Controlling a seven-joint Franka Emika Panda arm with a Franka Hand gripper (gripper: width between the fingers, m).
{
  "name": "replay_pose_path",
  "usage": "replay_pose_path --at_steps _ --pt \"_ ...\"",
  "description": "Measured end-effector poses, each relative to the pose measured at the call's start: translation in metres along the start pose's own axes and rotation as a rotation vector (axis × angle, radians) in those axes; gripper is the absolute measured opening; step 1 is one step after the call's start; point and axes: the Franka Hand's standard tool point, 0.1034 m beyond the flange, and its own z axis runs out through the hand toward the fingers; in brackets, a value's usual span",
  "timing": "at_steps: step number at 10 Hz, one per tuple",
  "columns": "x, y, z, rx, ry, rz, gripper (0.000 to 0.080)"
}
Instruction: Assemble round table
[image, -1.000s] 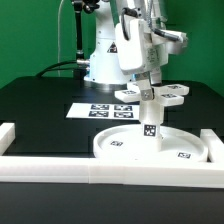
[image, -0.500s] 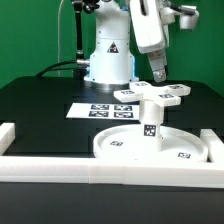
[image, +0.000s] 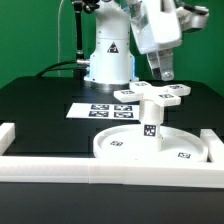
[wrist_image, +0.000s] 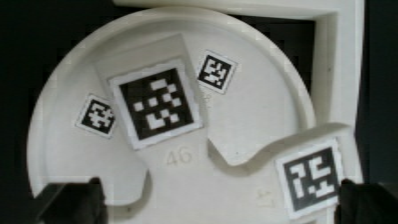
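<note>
So the jaws are up in the air, spread apart and gripping nothing. In the wrist view you can see both dark fingertips (wrist_image: 71, 198) sitting wide of each other with only open space between them.

Right beneath the jaws, a bit toward the exterior view's left, is the cross-shaped foot piece (image: 150, 96). It's perched flat on top of the short leg (image: 150, 126). The leg stands upright in the middle of the big round disc (image: 112, 150), further down below the jaws. Nothing is touching the jaws, and there's a clear gap between them and the foot piece.

From the wrist camera the foot piece (wrist_image: 169, 150) fills most of the shot, with its square tags facing up at the jaws. I can't really tell where the foot piece ends and the disc starts in that view, since it's all white on white.

The marker board (image: 95, 108) lies flat on the black surface (image: 40, 110), lower than the jaws and off toward the exterior view's left. The white border rail (image: 60, 168) runs along the front edge, just past the disc.
</note>
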Motion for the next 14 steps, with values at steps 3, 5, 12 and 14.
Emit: replay_pose_path --at_steps 3,5,12,14 --pt "-0.0069 -0.0029 -0.0008 -0.034 -0.01 -0.32 0.0649" --pt "-0.0067 -0.0027 -0.0005 -0.034 -0.012 -0.457 0.0649" --pt "-0.0075 -0.0025 -0.0019 -0.085 -0.09 -1.28 0.0649" --pt "-0.0059 -0.0024 -0.0012 -0.081 -0.088 -1.379 0.0649"
